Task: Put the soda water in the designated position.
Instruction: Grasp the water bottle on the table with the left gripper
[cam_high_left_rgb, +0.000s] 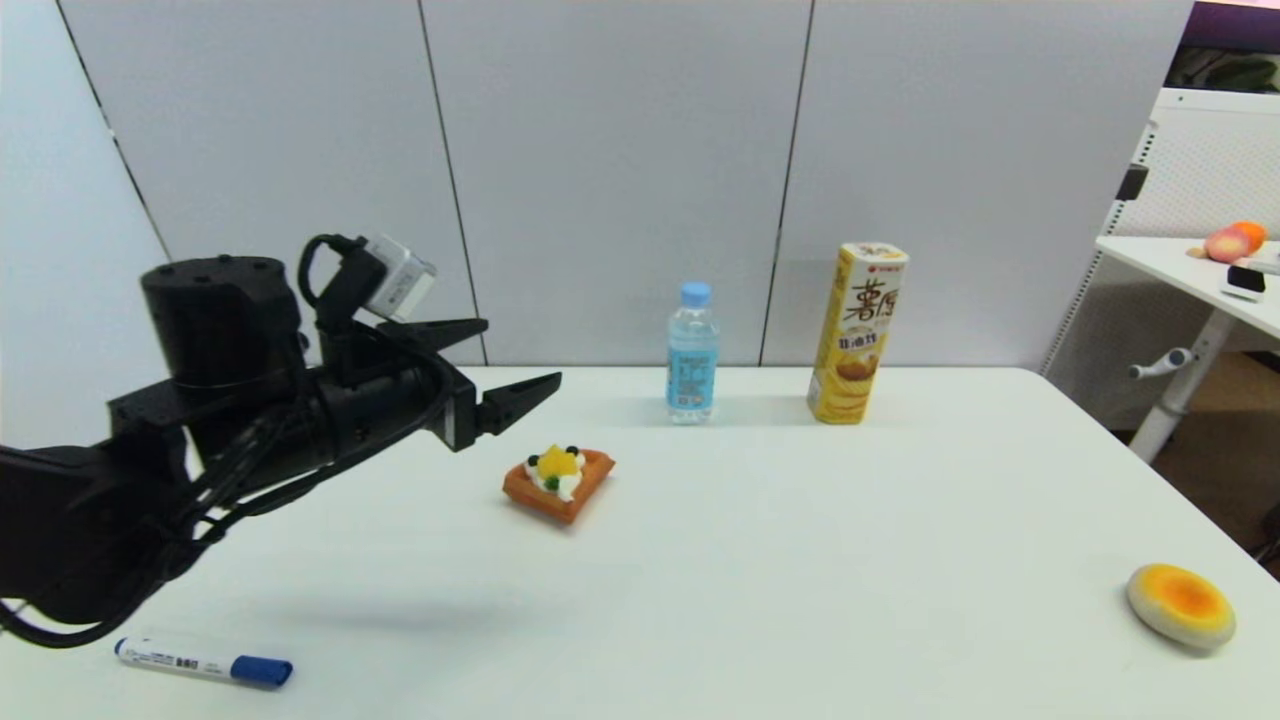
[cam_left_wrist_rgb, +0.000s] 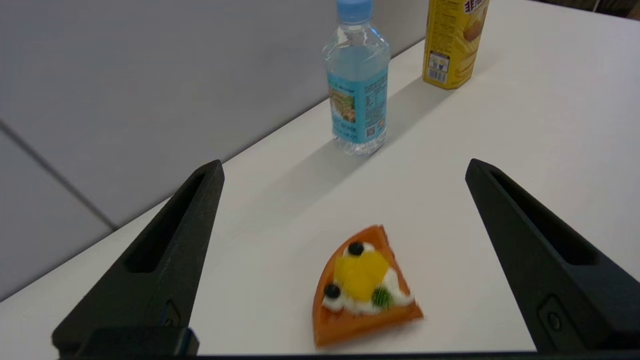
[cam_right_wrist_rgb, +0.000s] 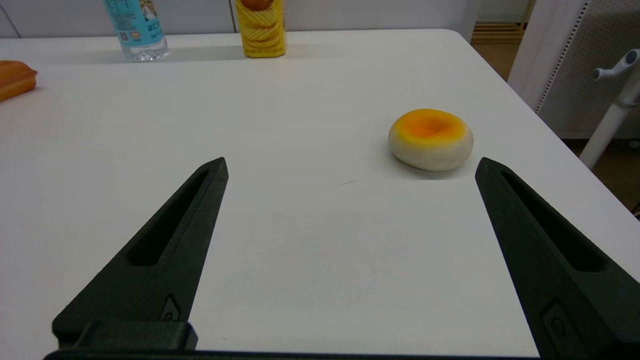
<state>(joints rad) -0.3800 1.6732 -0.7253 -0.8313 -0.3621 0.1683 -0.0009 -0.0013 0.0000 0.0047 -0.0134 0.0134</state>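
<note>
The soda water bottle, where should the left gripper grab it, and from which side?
Probably around the labelled middle of the soda water bottle, coming in level from the left gripper side. It stands upright, that flank is free, and the crisps canister stands on its other side.

Soda water (cam_high_left_rgb: 692, 352): clear bottle, light blue cap and label, upright near table's far edge.

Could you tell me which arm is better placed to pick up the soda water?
Probably the left. The left gripper hangs open above the table, pointing toward the soda water, which is upright. The right gripper, also open, sits far off beside the round bun.
</note>
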